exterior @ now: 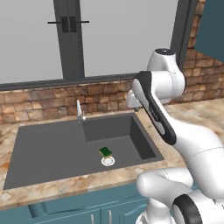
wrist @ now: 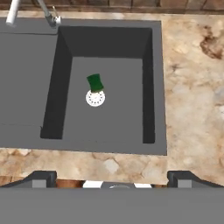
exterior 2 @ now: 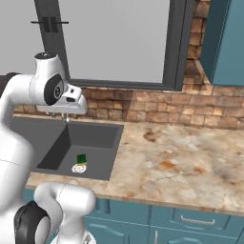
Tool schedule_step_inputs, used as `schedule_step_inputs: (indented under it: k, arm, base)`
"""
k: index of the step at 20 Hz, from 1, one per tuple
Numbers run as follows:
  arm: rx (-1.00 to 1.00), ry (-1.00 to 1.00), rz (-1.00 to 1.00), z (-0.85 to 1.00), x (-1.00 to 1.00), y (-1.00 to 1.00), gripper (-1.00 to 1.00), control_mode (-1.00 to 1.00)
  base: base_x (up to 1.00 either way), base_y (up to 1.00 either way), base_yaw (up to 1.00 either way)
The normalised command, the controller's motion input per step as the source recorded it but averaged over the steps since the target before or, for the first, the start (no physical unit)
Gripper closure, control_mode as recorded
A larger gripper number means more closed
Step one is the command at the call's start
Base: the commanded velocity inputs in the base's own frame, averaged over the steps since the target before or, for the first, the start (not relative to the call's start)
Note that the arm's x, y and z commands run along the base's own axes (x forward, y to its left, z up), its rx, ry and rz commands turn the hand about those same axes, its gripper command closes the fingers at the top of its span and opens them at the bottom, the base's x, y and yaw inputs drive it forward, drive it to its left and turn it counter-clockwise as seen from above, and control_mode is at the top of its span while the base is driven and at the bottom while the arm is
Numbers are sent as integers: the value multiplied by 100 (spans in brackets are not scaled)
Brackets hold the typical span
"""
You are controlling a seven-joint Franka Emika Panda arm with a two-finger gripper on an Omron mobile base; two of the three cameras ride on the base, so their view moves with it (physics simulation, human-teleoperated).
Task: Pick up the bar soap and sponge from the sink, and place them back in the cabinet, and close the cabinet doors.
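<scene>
The sponge (exterior: 105, 152) (exterior 2: 82, 158) (wrist: 94, 82), dark green on top with a yellow layer, lies on the basin floor of the dark grey sink (exterior: 48, 153) (exterior 2: 95, 136) (wrist: 26, 87), touching the white round drain (wrist: 95, 98). My gripper (wrist: 113, 178) hangs high over the sink's front rim and looks down into the basin, open, nothing between its fingers. Its white hand (exterior 2: 70, 102) sits well above the sponge. The bar soap is out of view. A teal-blue cabinet (exterior 2: 224, 43) (exterior: 211, 26) hangs at the upper right; its doors cannot be made out.
A silver faucet (exterior: 79, 111) (wrist: 46, 13) stands at the sink's back edge. Marble counter (exterior 2: 176, 162) stretches right of the basin, backed by a brick wall (exterior 2: 157, 109) and a window. Shorter teal cupboards and drawers (exterior 2: 190, 221) run below the counter.
</scene>
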Motion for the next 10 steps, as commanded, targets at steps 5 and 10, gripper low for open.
schedule_step_inputs:
  k: [5, 10]
  arm:
    - [0, 9, 7, -48, 14, 6, -100, -100]
    - [0, 7, 7, -45, 25, 8, -100, -100]
  base:
    - [0, 0, 0]
    - [0, 0, 0]
